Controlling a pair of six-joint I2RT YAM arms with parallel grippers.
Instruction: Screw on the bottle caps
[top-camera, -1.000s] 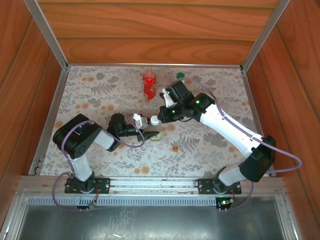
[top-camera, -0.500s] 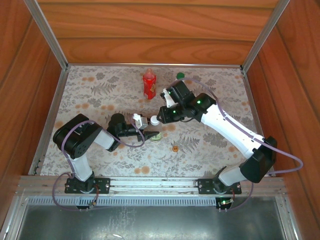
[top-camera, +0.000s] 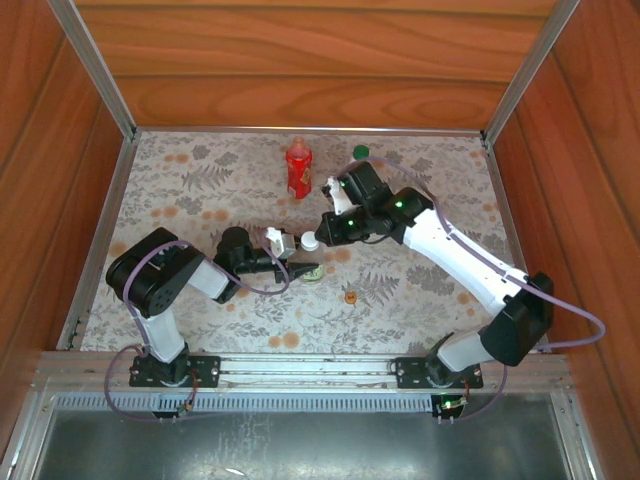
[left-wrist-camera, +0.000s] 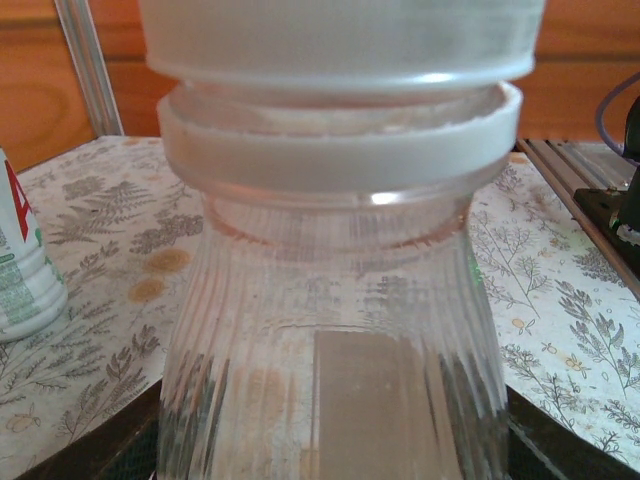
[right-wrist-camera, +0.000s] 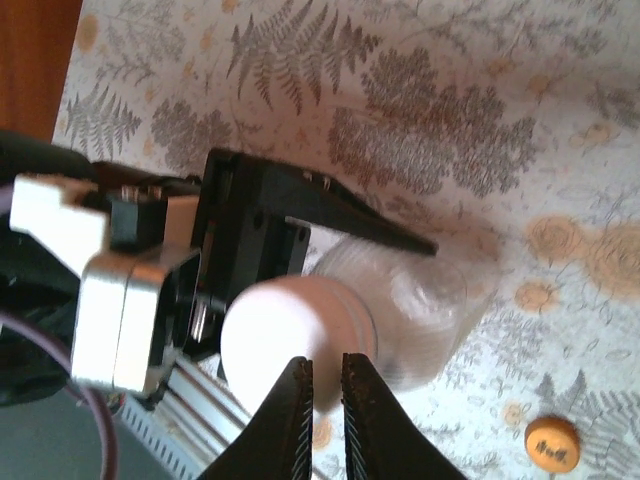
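Note:
My left gripper (top-camera: 296, 262) is shut on the clear ribbed bottle (left-wrist-camera: 330, 330), which is upright. A white cap (right-wrist-camera: 285, 335) sits on the bottle's neck, above the neck ring (left-wrist-camera: 340, 150). My right gripper (right-wrist-camera: 326, 365) is shut, with its tips right at the top of the white cap (top-camera: 311, 243) and nothing between them. The red bottle (top-camera: 298, 170) stands upright at the back. A green cap (top-camera: 360, 152) sits on a white bottle near the back. An orange cap (right-wrist-camera: 552, 443) lies on the table in front. The white bottle with red and green print (left-wrist-camera: 25, 260) stands to the right of the red bottle.
Wooden walls and metal rails (top-camera: 100, 90) enclose the floral table (top-camera: 180, 190). The right arm (top-camera: 450, 250) reaches diagonally across the right half. The arm bases sit on the front rail (top-camera: 300, 365).
The right wrist has turned a little above the white cap. The left arm and the clear bottle have stayed in place.

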